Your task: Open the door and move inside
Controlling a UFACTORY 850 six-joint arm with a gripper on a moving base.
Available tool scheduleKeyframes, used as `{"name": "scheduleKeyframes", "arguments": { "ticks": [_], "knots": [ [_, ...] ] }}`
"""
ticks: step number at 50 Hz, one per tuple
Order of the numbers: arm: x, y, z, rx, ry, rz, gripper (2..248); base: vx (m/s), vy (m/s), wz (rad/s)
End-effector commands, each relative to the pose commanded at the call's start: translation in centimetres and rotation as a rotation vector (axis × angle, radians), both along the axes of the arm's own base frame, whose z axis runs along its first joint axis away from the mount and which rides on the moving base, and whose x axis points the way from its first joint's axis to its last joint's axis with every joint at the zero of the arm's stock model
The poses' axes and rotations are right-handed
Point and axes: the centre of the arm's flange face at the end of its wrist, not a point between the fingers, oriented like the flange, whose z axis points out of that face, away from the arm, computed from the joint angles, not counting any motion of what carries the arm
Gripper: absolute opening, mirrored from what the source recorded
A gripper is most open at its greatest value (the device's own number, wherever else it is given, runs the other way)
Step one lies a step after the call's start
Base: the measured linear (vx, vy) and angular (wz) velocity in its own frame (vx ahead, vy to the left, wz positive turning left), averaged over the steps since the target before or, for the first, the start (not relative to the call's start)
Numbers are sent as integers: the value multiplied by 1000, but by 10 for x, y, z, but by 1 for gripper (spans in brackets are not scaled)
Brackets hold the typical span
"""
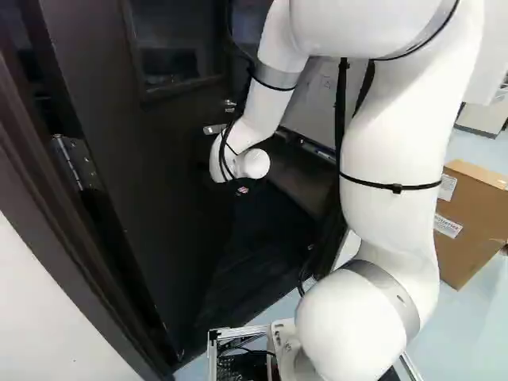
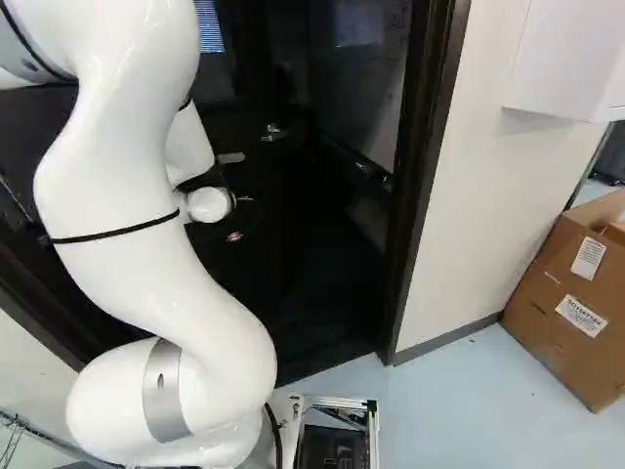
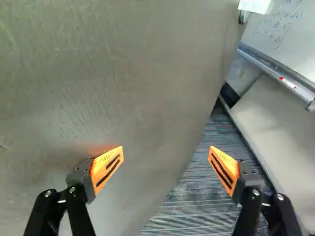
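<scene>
The hand [image 1: 241,190] is spread wide, its two orange pads [image 3: 107,168] well apart with nothing gripped between them. One finger stands before the face of the door [image 3: 113,73] (a faint orange glow shows on the surface beside it), and the other stands over striped carpet [image 3: 182,201] past the door's free edge. That edge runs ahead of the hand, between the lines of the two fingers. Whether the nearer pad touches the door I can't fairly say; it looks very close.

The door stands open, its handle [image 1: 214,128] higher than the hand in both base views, and its window [image 1: 171,40] higher again. The hinge [image 1: 78,163] is on the hand's left, across the door's width. Behind the hand, the white arm [image 1: 389,159] reaches back to the base, bent at its joints.

Ahead of the hand, beyond the door's edge, are a whiteboard [image 3: 283,29] with writing and a tray [image 3: 288,83] along its foot, and a pale panel [image 3: 270,118] below that.

To the hand's right, in the right base view, come the dark door frame [image 2: 422,195], then a pale wall [image 2: 488,166], and farther out a cardboard box [image 2: 566,303] on the light blue floor [image 2: 459,410].
</scene>
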Motion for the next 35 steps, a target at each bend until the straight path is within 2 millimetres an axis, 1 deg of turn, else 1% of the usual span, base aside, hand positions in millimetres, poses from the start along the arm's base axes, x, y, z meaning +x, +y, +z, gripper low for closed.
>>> {"name": "scheduleKeyframes", "arguments": {
  "ticks": [35],
  "knots": [
    [12,51,-3,6,-14,82,247,0,0,0]
  ]
}}
